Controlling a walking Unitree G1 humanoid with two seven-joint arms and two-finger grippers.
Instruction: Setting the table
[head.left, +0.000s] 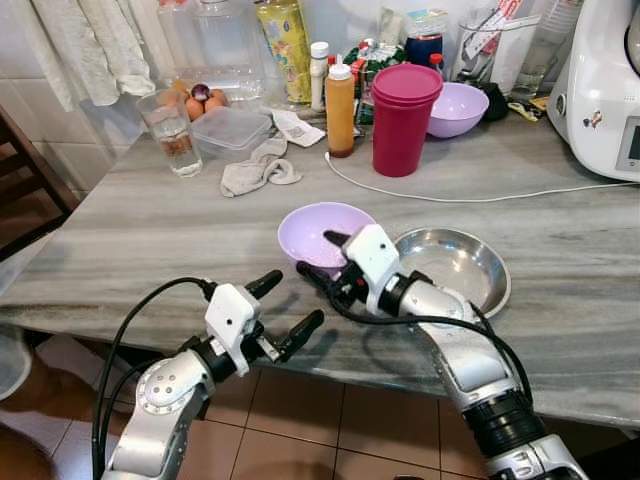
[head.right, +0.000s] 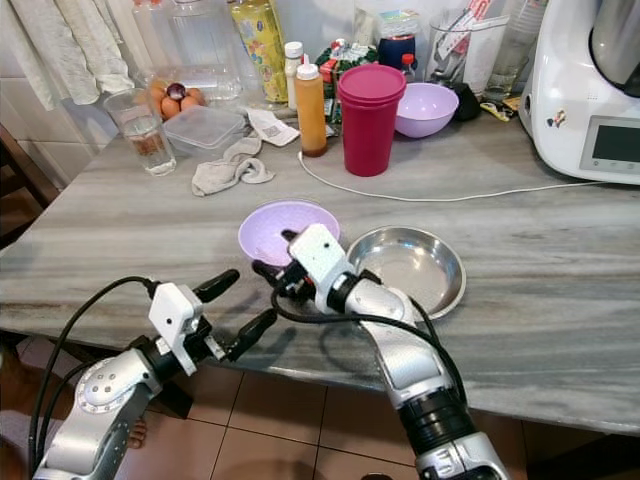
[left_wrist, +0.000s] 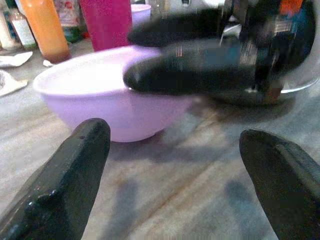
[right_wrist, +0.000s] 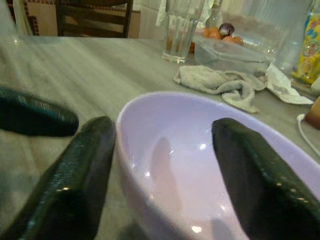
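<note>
right gripper (head.left: 325, 255) spread wide, straddled near rim of lilac bowl (head.left: 318, 228), one finger inside, nothing clamped. left gripper (head.left: 287, 309) open, empty, farther off.

No legible text anywhere.

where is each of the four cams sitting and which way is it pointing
Left eye view: on the head, looking forward and down at the marble table; both silver arms show.
Right eye view: same head, same scene.
Left wrist view: along the left gripper, open, toward the lilac bowl.
Right wrist view: along the right gripper, one finger inside the bowl, one outside its rim.
Shared: the lilac bowl shows in every view.
</note>
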